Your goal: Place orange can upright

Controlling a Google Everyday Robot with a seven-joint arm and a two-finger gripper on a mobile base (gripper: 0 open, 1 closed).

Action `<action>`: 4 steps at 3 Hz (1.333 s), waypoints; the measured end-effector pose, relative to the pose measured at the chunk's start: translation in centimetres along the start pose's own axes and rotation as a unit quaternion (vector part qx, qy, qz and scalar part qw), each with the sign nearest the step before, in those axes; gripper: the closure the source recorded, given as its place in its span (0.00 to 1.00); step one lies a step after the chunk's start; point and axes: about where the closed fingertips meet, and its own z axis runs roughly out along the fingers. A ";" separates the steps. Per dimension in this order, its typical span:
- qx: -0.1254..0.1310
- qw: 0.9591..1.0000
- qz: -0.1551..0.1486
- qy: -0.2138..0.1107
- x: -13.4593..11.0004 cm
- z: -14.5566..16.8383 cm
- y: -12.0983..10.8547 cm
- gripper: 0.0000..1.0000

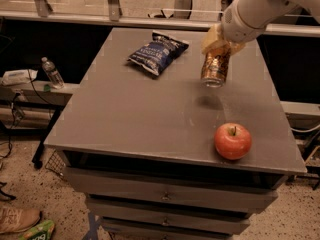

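Note:
The orange can (pixel 215 67) hangs nearly upright, slightly tilted, in the air above the grey table (pixel 135 114), with its shadow on the tabletop just below it. My gripper (pixel 219 45) comes down from the white arm at the upper right and is shut on the can's top end. The can's silver bottom rim faces down and toward the camera. The can does not touch the table.
A blue crinkled chip bag (pixel 157 51) lies at the back of the table, left of the can. A red apple (pixel 233 140) sits near the front right edge. A plastic bottle (pixel 51 72) stands on a low shelf to the left. Drawers sit under the tabletop.

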 end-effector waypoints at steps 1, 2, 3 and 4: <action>0.008 0.996 -0.068 -0.060 0.3 -0.3 -0.2 1.00; -0.001 0.988 -0.113 -0.108 2.1 -0.3 0.1 1.00; -0.003 0.982 -0.120 -0.149 0.7 -0.7 0.3 1.00; -0.003 0.982 -0.120 -0.149 0.7 -0.7 0.3 1.00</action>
